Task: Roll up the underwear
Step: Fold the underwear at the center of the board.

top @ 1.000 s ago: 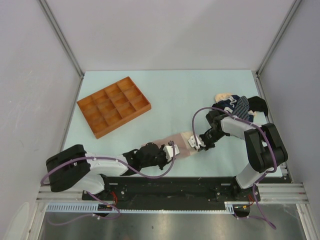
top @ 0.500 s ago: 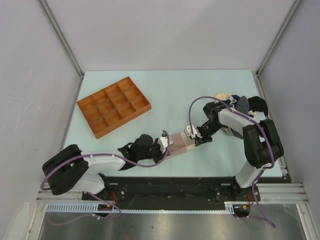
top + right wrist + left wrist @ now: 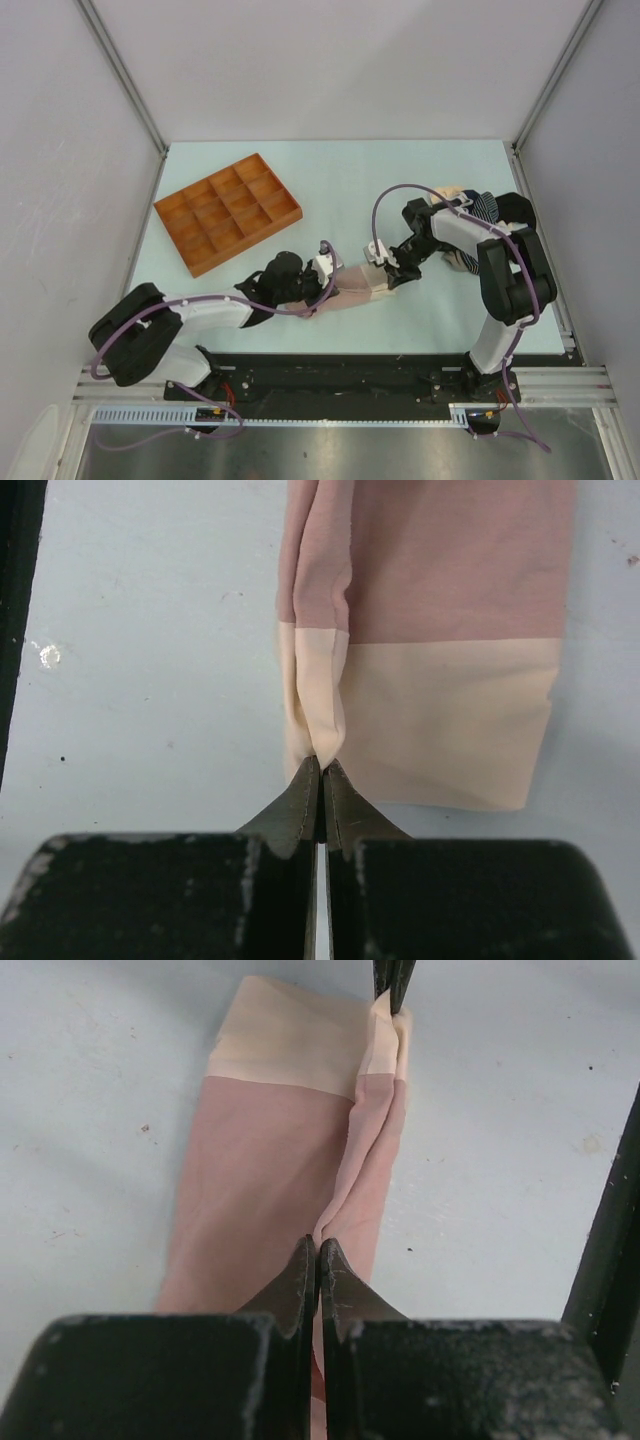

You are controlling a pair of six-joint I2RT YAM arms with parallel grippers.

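The left arm (image 3: pixel 200 312), white with black joints, lies low and is stretched from its base at the near left toward the middle. The left gripper (image 3: pixel 317 1252) has its two black fingers (image 3: pixel 298 1285) pressed together, and they pinch a fold of the pale pink-beige cloth garment (image 3: pixel 265 1170). The right arm (image 3: pixel 505 275) rises from its base at the near right, bends at the elbow and reaches inward and down. The right gripper (image 3: pixel 320 770) is closed too, and it nips the opposite end of the same garment. The two grippers face each other, near but apart.
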